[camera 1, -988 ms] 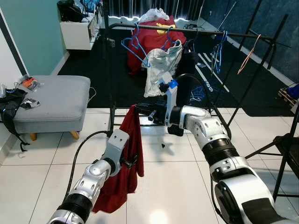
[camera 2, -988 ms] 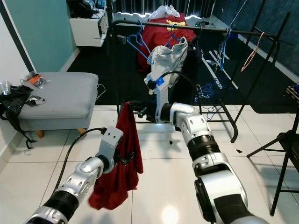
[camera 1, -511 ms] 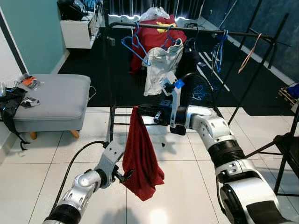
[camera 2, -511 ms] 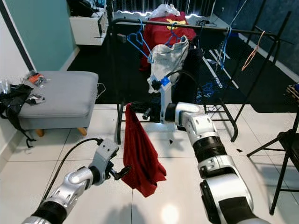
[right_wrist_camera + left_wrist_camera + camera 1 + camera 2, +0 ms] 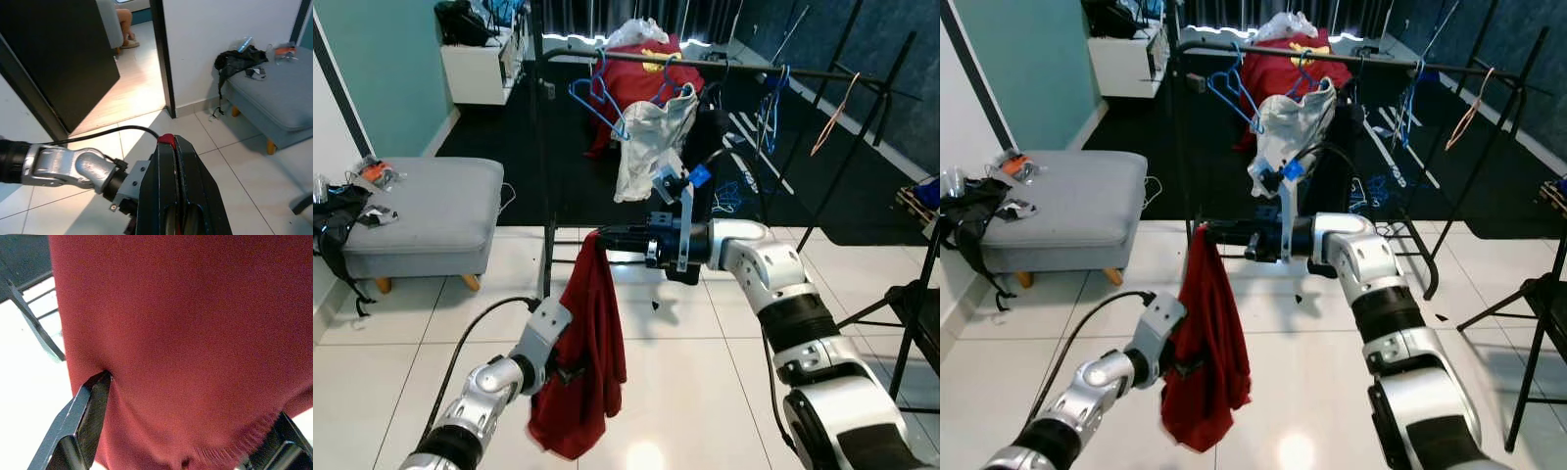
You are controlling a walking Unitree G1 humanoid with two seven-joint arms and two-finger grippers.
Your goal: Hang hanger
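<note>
While half a second earlier the left claw [image 5: 570, 373] hung apart from the cloth, its spread fingers [image 5: 90, 404] now press into the red garment [image 5: 589, 352]. The right claw [image 5: 607, 238], clamped shut on the garment's top, holds it hanging above the tiled floor [image 5: 695, 392], before the clothes rack [image 5: 544, 147].
</note>
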